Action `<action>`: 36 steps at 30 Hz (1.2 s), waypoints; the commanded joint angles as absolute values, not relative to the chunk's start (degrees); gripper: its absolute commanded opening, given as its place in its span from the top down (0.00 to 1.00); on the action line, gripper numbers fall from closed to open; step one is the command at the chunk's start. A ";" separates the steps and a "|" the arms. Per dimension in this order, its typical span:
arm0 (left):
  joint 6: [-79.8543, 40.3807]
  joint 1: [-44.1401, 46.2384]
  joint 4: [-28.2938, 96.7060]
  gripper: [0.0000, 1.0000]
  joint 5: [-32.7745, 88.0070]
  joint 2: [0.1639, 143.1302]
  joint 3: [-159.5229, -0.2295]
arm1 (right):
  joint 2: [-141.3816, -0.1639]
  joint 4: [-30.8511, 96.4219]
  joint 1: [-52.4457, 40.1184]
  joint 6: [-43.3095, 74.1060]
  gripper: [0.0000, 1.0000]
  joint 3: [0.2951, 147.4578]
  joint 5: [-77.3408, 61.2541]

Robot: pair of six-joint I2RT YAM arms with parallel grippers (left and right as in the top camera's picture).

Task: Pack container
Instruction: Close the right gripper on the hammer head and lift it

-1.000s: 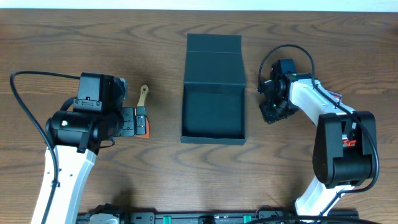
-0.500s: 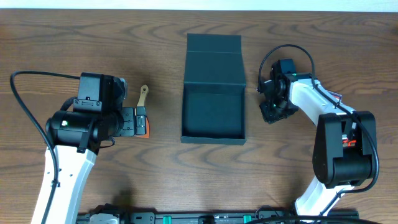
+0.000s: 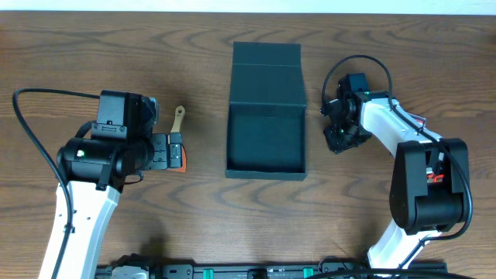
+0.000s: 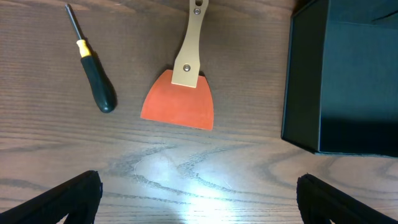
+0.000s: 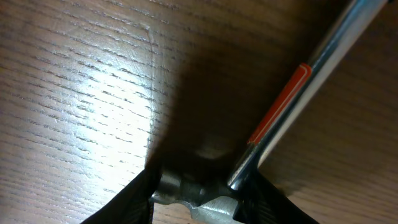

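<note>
I'm seeing the left arm reaching in from the left, with the left gripper gaping wide and holding nothing. It's hanging over the scraper, and the screwdriver is lying beside that. The container is sitting mid-table with its lid lying open on the far side. A strip of bare table is showing along its left wall. The right gripper is angling down just beside the right wall, pinching a chrome tool.

Robotics lab bench, wood-grain table, left arm and right arm, black cable, base rail
</note>
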State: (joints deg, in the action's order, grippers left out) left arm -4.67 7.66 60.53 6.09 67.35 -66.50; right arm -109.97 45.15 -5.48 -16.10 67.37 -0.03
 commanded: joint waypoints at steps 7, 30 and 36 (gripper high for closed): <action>-4.38 7.75 60.80 0.01 6.46 67.44 -67.48 | -112.53 43.86 -5.04 -16.32 0.89 66.19 -1.28; -4.40 7.75 59.22 0.02 6.46 67.44 -67.48 | -112.53 42.37 -4.80 -14.13 0.99 66.19 -1.30; -4.40 7.75 57.30 0.02 6.46 67.44 -67.48 | -112.53 41.67 -4.80 -13.74 0.99 66.19 -1.30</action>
